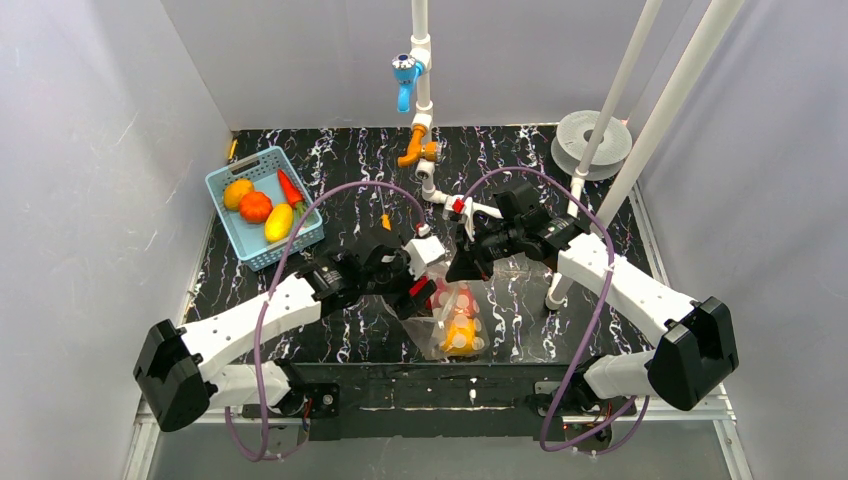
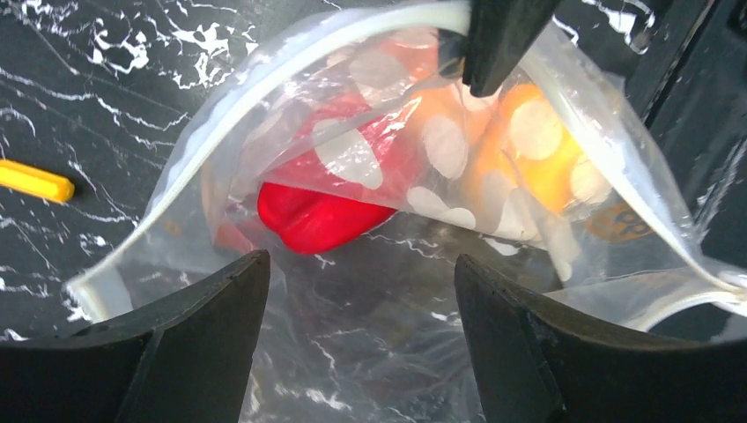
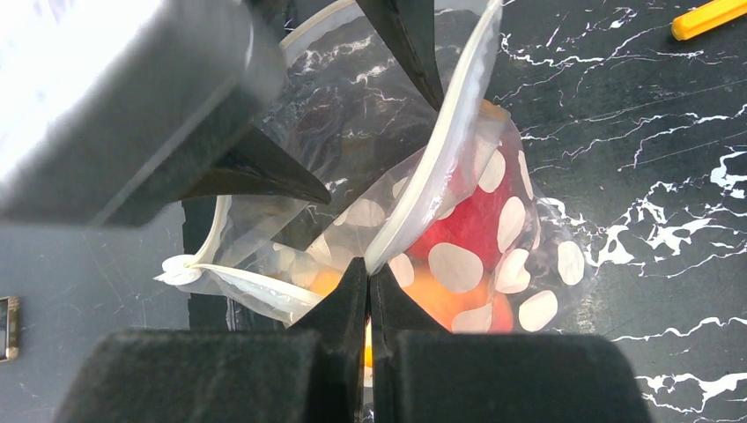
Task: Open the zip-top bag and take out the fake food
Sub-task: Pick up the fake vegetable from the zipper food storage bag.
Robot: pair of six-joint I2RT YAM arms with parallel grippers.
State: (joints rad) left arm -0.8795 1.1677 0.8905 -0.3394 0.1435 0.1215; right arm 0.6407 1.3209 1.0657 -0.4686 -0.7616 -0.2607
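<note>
The zip-top bag [image 1: 458, 322], clear with white dots, lies at the table's near middle with its mouth pulled wide open [image 2: 264, 97]. Inside it are fake food pieces: a glossy red one [image 2: 317, 218] and orange ones [image 2: 539, 159]. My right gripper [image 3: 368, 269] is shut on the bag's white zip rim [image 3: 440, 167] and holds it up. My left gripper [image 2: 357, 286] is open at the bag's mouth, its fingertips [image 2: 251, 282] still well above the red piece, with only clear film between them. More fake food [image 1: 256, 207] lies in the basket.
A light blue basket [image 1: 222, 178] stands at the back left. A small orange-handled screwdriver [image 1: 385, 220] lies behind the bag. A white pipe with a blue tap [image 1: 406, 75] rises at the back, white poles [image 1: 610, 120] and a grey spool [image 1: 590, 140] at the right.
</note>
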